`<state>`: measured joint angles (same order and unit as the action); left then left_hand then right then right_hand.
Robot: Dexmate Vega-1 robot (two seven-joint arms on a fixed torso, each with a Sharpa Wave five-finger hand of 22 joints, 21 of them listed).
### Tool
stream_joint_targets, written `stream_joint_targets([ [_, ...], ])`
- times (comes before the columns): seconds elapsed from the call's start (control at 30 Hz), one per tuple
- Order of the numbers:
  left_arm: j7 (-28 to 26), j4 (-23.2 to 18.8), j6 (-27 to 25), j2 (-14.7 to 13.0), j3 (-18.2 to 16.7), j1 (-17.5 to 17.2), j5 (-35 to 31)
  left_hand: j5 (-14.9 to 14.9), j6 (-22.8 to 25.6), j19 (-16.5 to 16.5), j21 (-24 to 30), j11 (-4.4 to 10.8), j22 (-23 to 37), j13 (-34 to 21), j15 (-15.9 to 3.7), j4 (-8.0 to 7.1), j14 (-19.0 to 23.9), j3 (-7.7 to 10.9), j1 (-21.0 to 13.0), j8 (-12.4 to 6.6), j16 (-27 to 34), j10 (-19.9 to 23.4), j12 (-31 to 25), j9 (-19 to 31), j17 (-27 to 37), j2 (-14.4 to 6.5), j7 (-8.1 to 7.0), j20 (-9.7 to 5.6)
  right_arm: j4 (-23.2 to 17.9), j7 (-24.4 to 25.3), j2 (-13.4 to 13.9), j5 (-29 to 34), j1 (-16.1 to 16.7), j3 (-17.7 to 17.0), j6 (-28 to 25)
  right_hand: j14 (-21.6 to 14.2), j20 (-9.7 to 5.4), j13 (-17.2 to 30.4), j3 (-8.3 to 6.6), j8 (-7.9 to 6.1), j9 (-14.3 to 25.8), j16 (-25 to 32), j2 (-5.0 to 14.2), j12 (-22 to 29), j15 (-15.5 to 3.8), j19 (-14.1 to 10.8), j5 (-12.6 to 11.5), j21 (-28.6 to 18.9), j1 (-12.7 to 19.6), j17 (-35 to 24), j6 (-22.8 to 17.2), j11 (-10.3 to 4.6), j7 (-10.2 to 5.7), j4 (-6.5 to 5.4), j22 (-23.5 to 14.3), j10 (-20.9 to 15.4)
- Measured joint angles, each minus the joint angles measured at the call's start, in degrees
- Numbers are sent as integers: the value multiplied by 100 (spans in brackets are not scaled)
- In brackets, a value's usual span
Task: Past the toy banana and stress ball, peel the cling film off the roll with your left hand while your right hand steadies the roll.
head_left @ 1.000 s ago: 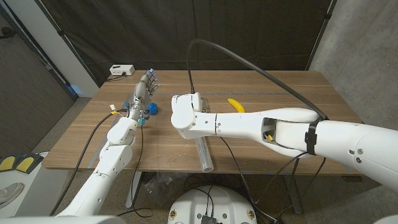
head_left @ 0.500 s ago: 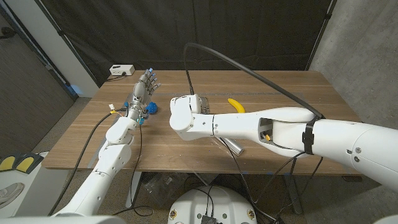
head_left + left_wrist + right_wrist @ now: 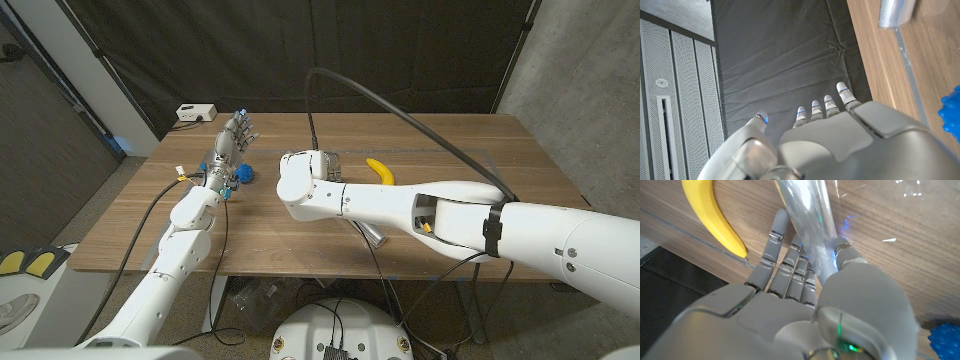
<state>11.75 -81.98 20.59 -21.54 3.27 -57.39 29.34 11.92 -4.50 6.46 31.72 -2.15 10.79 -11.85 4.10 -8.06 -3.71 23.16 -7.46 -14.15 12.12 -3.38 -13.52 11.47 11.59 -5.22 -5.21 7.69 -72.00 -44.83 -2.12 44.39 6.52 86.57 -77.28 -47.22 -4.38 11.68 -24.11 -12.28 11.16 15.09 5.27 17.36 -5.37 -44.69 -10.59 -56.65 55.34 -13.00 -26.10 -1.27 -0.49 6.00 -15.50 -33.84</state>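
cling film roll (image 3: pixel 807 215) ×1, right robot hand (image 3: pixel 805 305) grasping | left robot hand (image 3: pixel 234 136) released | banana (image 3: pixel 378 170) ×1

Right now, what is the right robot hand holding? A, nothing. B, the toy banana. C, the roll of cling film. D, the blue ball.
C: in the right wrist view the right robot hand has its fingers wrapped around the roll of cling film, with the banana lying apart beside it.

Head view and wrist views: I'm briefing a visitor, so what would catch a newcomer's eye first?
The big white right arm crosses the table, its right hand gripping the shiny cling film roll beside the yellow toy banana. The left hand stands open at the far left, fingers up, the blue stress ball beside it.
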Motion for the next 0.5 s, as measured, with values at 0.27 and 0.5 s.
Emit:
stream_joint_targets([
  [0.27,-25,55,1,-5,43,62,3,0,0,0,0,0,0,15,0,0,0,0,-51,0,-27,0,0,0,0,51,0,0,489,77,-122,-79,35,-174,190,-790,-135,401,-276,-277,67,912,-698,696,341,-293,47,-1495,704,-2,-1102,101,154,389,-843,-1309],
  [0.5,-49,92,-1,-8,82,113,3,0,0,0,0,0,0,14,0,0,0,0,-51,0,-27,0,0,0,0,50,0,0,439,391,-28,-64,233,-416,346,-977,-117,998,-87,-447,100,1531,-920,1217,506,-218,51,-1942,924,-992,-1803,489,608,342,-458,-1697],
])
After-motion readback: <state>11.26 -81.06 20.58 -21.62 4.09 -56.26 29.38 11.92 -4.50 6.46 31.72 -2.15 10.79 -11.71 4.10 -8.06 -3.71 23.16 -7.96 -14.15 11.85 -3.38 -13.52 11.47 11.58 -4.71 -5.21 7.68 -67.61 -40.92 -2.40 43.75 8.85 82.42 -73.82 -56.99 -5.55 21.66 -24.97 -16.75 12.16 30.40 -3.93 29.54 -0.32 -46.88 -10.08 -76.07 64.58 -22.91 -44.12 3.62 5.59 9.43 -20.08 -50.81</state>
